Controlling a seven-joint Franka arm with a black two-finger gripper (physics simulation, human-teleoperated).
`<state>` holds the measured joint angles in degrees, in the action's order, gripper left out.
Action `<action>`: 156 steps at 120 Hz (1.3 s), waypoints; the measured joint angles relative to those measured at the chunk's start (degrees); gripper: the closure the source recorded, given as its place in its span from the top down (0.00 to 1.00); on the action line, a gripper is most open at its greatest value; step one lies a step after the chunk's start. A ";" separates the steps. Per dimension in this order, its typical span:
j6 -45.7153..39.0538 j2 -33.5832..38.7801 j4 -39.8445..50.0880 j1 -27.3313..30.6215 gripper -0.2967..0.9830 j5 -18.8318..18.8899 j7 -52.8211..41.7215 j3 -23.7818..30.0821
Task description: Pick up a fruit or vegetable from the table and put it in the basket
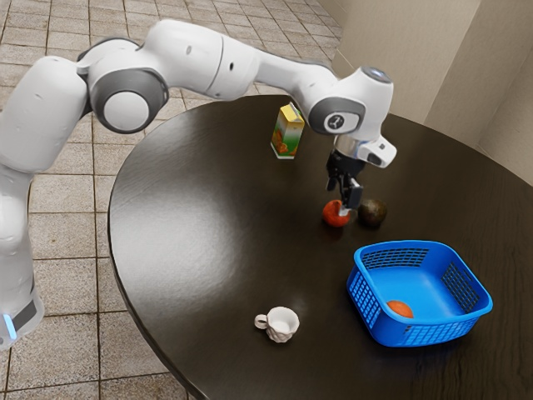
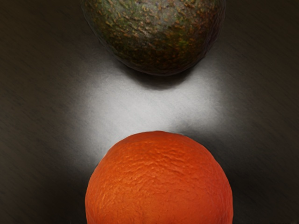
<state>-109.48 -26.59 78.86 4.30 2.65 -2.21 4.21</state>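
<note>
The black gripper is low over the table, at the top of a red-orange fruit, and partly covers it. A dark avocado lies close beside that fruit, toward the exterior view's right. In the wrist view the orange fruit is large and just under the hand, with a strip of table between it and the rough green-brown avocado. Whether the gripper holds the fruit cannot be told. The blue basket stands nearer the exterior camera, with another orange fruit inside it.
A juice carton stands upright on the dark round table, farther from the exterior camera than the fruits. A white cup sits near the table's edge, to the basket's left in the exterior view.
</note>
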 joint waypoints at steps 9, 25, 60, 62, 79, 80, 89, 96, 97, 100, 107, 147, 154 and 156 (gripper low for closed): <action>0.04 -0.24 0.00 -0.10 0.77 0.00 -0.44 0.03; 0.07 -0.82 0.00 -0.25 0.77 -0.09 -1.09 0.09; 0.07 -2.12 0.00 0.01 0.76 -0.35 -1.96 0.09; 0.07 -2.13 0.00 0.01 0.76 -0.36 -1.99 0.09; 0.15 -2.77 0.00 0.06 0.72 -0.44 -2.22 0.06; 0.16 -2.79 0.00 0.06 0.72 -0.45 -2.23 0.05; 0.38 -2.87 0.00 0.06 0.66 -0.45 -2.27 0.02; 0.62 -2.84 -0.12 0.02 0.59 -0.30 -2.27 0.01; 0.66 -2.83 -0.14 0.02 0.58 -0.27 -2.27 0.01; 0.77 -2.83 -0.21 0.02 0.55 -0.18 -2.26 0.01; 0.95 -2.82 -0.30 0.01 0.52 0.05 -2.20 0.02; 1.37 -2.88 -0.36 0.00 0.54 0.40 -1.94 0.01; 1.41 -2.84 -0.37 0.00 0.53 0.37 -1.92 0.01; 1.42 -2.83 -0.37 0.00 0.53 0.38 -1.92 0.01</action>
<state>-108.06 -29.42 78.50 4.30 3.02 -4.13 4.22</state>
